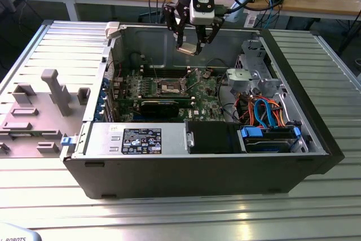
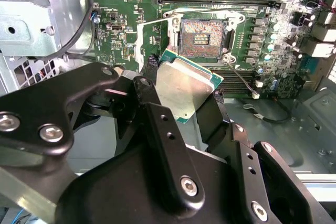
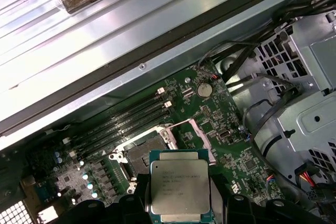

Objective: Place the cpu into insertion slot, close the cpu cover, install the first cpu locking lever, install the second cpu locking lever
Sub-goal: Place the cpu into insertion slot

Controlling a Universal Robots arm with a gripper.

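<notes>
My gripper (image 1: 189, 45) hangs above the open computer case, shut on the cpu (image 1: 188, 51) by two opposite edges. In both wrist views the cpu (image 2: 184, 88) (image 3: 180, 186) is a flat square chip with a silvery top and green rim, held between the black fingers (image 2: 160, 129). It hovers well above the green board, apart from it. The insertion slot (image 2: 202, 36) (image 3: 143, 157) (image 1: 171, 87) lies open below and a little to one side of the chip. The cpu cover (image 2: 143, 43) (image 3: 193, 128) stands flipped up beside the slot. A thin locking lever (image 2: 240, 81) sticks out from the socket's corner.
The case's rear wall (image 1: 141, 40) is close behind the gripper. A long black card (image 1: 163, 105) lies in front of the socket. A labelled power supply (image 1: 135, 139) fills the front. A drive cage (image 1: 256, 74) and orange and blue cables (image 1: 268, 114) sit on the exterior view's right.
</notes>
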